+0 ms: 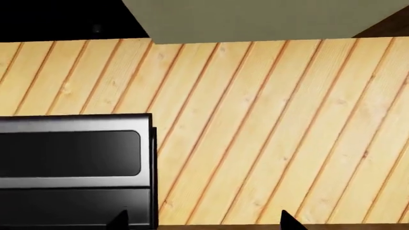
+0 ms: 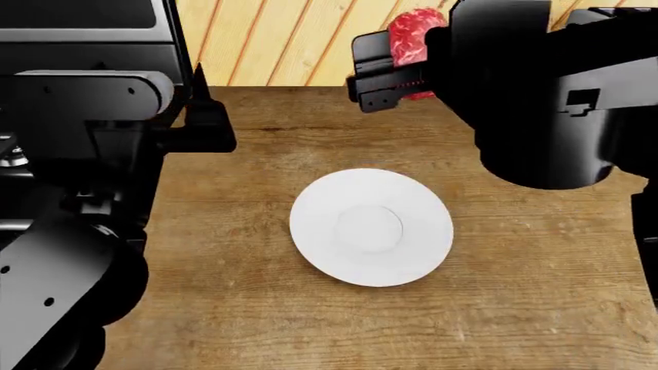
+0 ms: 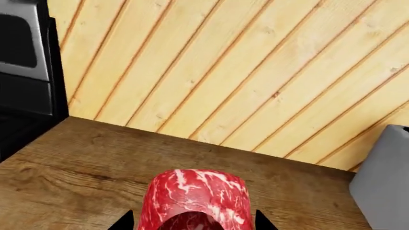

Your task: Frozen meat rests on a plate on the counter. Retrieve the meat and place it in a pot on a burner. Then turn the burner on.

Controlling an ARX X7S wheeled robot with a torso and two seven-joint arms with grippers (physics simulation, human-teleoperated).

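The frozen meat, a red marbled lump, hangs above the back of the counter with my right gripper shut on it. In the right wrist view the meat fills the gap between both fingertips of the right gripper. The white plate lies bare in the middle of the counter, nearer to me than the meat. My left gripper is open with nothing between its tips, facing the plank wall; in the head view it sits at the counter's back left. The pot is out of view; a burner shows partly at the left edge of the head view.
A black and steel appliance stands left of the counter, close to my left gripper, and shows again in the head view. A grey box stands at the counter's back right. A pale hood-like block hangs overhead.
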